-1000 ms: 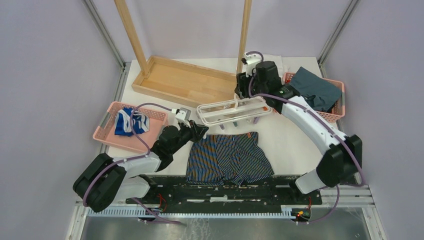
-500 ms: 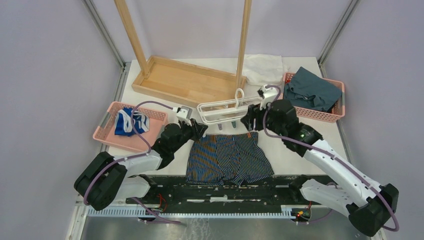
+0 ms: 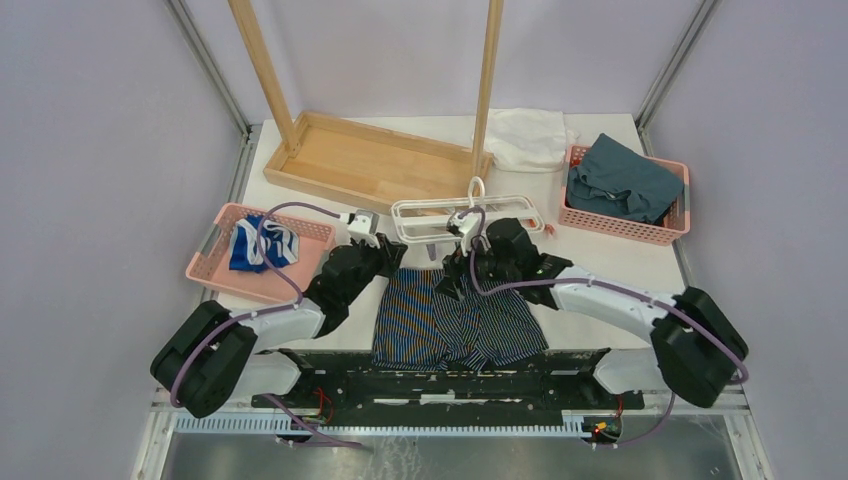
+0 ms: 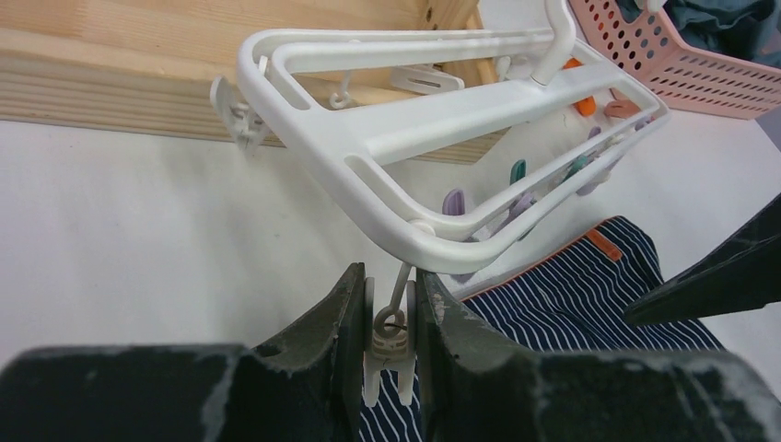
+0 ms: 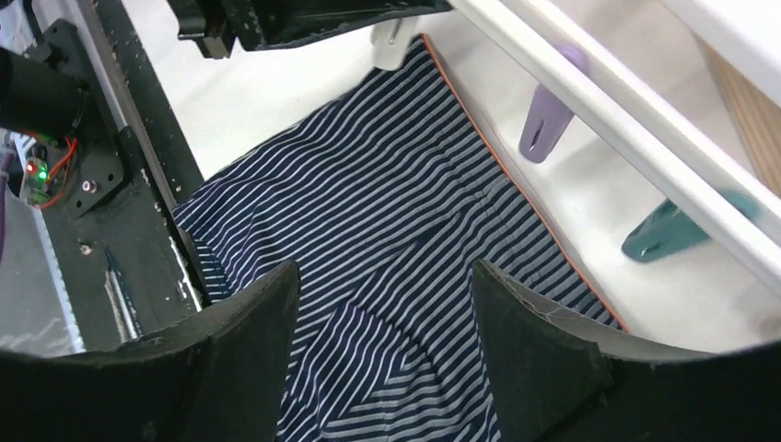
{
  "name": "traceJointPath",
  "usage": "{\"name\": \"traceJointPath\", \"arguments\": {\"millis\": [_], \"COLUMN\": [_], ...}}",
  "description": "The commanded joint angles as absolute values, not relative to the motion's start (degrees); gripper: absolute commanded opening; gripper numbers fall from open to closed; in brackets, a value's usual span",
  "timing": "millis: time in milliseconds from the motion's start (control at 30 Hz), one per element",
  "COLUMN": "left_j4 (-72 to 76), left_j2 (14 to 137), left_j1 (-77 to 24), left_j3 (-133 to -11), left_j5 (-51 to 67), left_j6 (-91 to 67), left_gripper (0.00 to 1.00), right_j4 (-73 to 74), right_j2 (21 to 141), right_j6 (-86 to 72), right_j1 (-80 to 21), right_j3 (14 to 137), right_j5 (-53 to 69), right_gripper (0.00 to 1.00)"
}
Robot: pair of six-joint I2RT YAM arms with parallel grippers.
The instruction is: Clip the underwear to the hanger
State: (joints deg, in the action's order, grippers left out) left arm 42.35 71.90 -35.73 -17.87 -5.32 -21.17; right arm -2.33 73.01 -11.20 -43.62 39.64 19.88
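The underwear (image 3: 460,318) lies flat at the near edge of the table (image 3: 600,270), orange-trimmed waistband toward the hanger (image 4: 442,118) just behind it. Left gripper (image 4: 387,318) is pinched on a white clip (image 4: 380,359) at the hanger's near corner, right over the waistband's corner, while the right gripper (image 5: 382,341) hovers with jaws wide apart above the middle of the underwear, not touching. My worry: the hanger's loose, so a tug could drag it or pop the clip free, and grabbing mid-cloth would just bunch the fabric.
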Motion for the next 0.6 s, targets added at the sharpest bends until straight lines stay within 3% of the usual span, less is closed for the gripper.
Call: {"name": "traceJointPath", "arguments": {"millis": [0, 233, 567], "left_j4": [44.57, 44.26, 43.81], "left_j2": [73.01, 75.74, 76.08], "left_j1": [-34.63, -34.37, -34.1], "left_j3": [-19.81, -21.03, -21.4], "left_j5": [-10.0, -8.39, -8.83], "left_j6": [-19.23, -19.34, -18.91], "left_gripper": [0.03, 0.03, 0.03], "right_j4": [-18.0, -31.6, -28.47], "right_j2": [79.44, 92.33, 100.34], "right_j6": [-3.84, 1.94, 9.82], "right_j1": [-43.78, -43.77, -43.81], "right_j3": [41.13, 40.88, 45.75], "right_j5": [28.16, 31.35, 25.4], "right_gripper": [0.77, 0.8, 0.82]}}
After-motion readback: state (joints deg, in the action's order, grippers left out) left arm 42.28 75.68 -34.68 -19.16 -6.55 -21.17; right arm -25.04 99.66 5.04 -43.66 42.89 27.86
